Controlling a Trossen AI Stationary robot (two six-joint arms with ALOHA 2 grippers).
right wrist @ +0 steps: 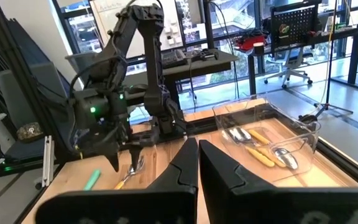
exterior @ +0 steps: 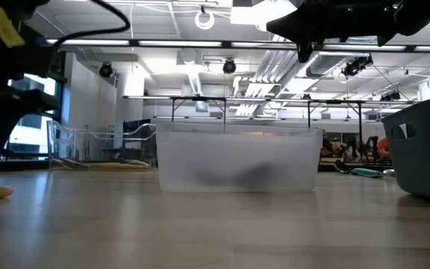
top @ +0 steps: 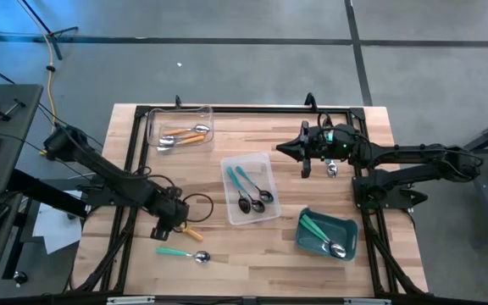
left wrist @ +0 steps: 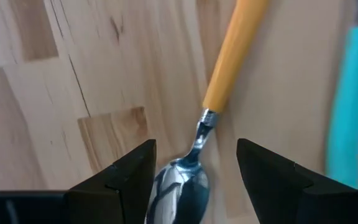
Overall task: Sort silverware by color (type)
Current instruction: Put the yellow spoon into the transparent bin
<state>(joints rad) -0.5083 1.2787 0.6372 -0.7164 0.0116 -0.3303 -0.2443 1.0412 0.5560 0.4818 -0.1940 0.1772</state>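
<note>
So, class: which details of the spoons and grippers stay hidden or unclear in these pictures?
- Orange spoon: handle end cut off in the left wrist view; the left gripper covers most of it from above.
- Middle tray, low view: frosted wall blurs its spoons.
- Teal bin, low view: wall hides its contents.

A light wooden butcher-block table [top: 252, 254] holds three containers: a clear tray [top: 179, 127] near the far left corner, a second clear tray [top: 250, 188] at the centre, and a teal bin [top: 327, 235] toward the near right. Two spoons lie loose near the front left: an orange-handled spoon [left wrist: 229, 68] and a teal-handled spoon [top: 182, 253].
</note>
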